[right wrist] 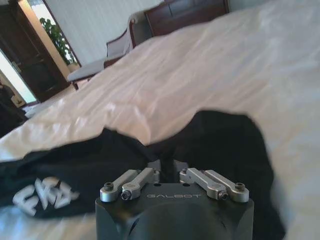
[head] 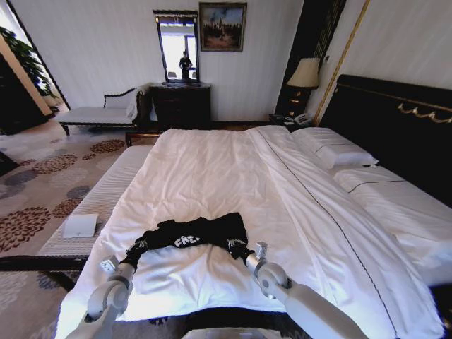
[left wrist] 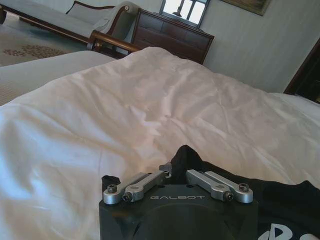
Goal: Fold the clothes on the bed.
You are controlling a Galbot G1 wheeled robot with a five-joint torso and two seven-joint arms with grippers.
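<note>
The clothes (head: 205, 229), a black T-shirt with white lettering, lie bunched in a band across the near end of the bed (head: 212, 162). My left gripper (head: 139, 246) is at the shirt's left end and is shut on the fabric. In the left wrist view, the black cloth (left wrist: 280, 205) rises to a peak at the left gripper (left wrist: 178, 169). My right gripper (head: 236, 247) is at the shirt's right end. In the right wrist view, the right gripper (right wrist: 166, 165) is slightly open at the dark cloth (right wrist: 100, 160). The white duvet (right wrist: 210, 65) stretches beyond it.
A white-cushioned bench (head: 106, 191) runs along the bed's left side, with a small folded towel (head: 80, 225) on it. Pillows (head: 332, 148) and a dark headboard (head: 395, 120) are to the right. A dresser (head: 180, 106) and a chaise (head: 99, 113) stand at the far wall.
</note>
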